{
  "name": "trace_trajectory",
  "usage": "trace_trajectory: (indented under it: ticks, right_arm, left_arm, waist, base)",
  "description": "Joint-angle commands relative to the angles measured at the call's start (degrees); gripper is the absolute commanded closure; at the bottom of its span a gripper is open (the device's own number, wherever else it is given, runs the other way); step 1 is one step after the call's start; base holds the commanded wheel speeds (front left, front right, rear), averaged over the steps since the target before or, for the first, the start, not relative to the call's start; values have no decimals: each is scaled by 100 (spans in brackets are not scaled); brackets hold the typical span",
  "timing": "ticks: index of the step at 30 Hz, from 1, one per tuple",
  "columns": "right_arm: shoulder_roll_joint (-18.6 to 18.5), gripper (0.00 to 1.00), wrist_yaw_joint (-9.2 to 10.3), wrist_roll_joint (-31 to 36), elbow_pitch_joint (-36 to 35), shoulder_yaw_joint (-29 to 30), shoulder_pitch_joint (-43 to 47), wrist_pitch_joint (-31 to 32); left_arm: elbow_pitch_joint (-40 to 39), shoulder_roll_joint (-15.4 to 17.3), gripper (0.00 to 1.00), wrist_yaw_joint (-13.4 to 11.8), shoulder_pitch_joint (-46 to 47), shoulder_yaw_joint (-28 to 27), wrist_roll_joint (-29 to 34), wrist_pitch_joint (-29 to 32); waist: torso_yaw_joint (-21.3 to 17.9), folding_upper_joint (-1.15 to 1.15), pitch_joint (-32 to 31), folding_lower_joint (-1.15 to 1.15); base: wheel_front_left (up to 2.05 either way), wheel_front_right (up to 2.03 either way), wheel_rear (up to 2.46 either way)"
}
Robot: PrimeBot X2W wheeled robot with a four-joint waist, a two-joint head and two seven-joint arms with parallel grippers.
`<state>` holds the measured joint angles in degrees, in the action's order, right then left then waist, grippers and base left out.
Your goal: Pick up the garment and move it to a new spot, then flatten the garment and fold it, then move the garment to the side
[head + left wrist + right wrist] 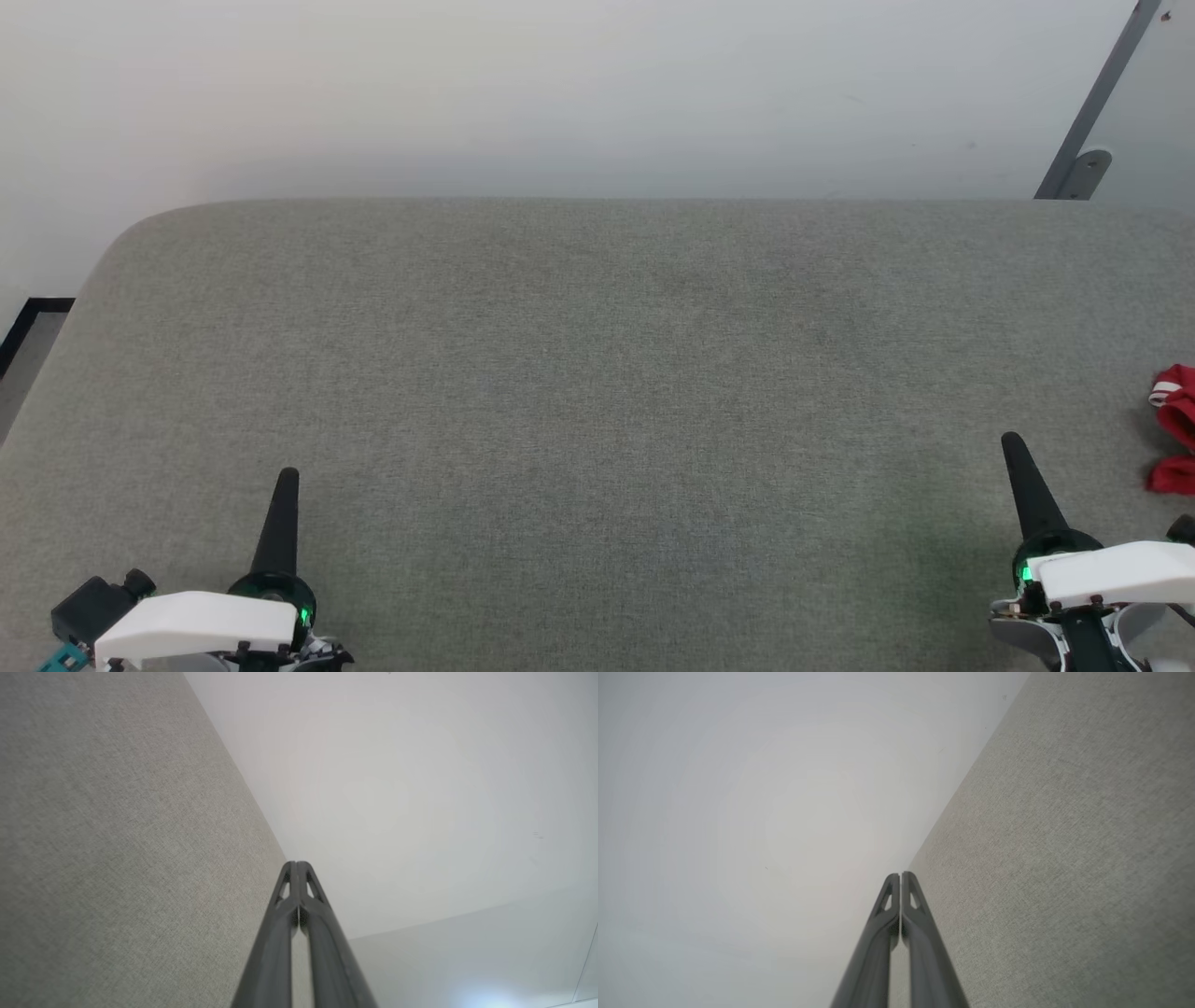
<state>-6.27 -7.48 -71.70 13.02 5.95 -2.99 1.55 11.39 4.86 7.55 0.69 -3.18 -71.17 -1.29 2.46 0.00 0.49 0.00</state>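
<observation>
Head view, looking down on a wide bench (pixel 597 392) covered in grey-green woven fabric, with a rounded far corner on the left pincer's side. A plain white wall (pixel 560 93) rises behind it.

The left pincer (pixel 288 478) sits at the lower left. Its two long dark fingers are pressed together into a single spike that points away from the robot, and it holds nothing. Behind it are a white wrist housing and a small green light. The right pincer (pixel 1010 441) sits at the lower right in the same pose, fingers fully together and empty, leaning slightly toward the left pincer.

The garment (pixel 1178 411) lies on the bench to the right of the right pincer and a little beyond its tip, apart from it. A small crumpled part of it is in frame (red cloth with a white striped edge), cut off by the picture's right border.

Far beyond the right pincer, a slanted grey metal bar (pixel 1092 112) with a rounded bracket at its foot leans against the wall.

Left wrist view: the left pincer (pixel 296 864) has its fingers meeting at the tips, with bench fabric on one side and wall on the other.

Right wrist view: the right pincer (pixel 900 875) has its tips touching, and the same fabric and wall are mirrored.
</observation>
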Motion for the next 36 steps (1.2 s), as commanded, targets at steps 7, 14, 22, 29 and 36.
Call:
trace_trajectory:
  ticks: [7, 14, 22, 29, 36]
  right_arm:
    - [56, 100, -2, -412, -17, 35, -155, 116]
    - [113, 100, -2, -712, 6, 43, -186, 186]
    - [165, 100, -2, -1027, 31, 49, -236, 262]
    - [204, 100, -2, -1253, 49, 53, -254, 313]
    - [250, 100, -2, -1507, 69, 58, -280, 377]
  left_arm:
    - [16, -7, 100, -8, 197, -53, -445, 130]
    - [60, -17, 100, -8, 262, -78, -767, 233]
    - [111, -32, 100, -9, 334, -107, -1111, 340]
    - [146, -45, 100, -10, 400, -128, -1373, 408]
    - [183, -60, 100, -11, 443, -151, -1639, 493]
  waist:
    - [-35, 0, -5, 0]
    - [-67, 0, -8, 0]
    - [-103, 0, -13, 0]
    - [-131, 0, -16, 0]
    - [-162, 0, -20, 0]
  base:
    - [0, 0, 0]
    - [0, 0, 0]
    - [0, 0, 0]
    - [0, 0, 0]
    - [0, 0, 0]
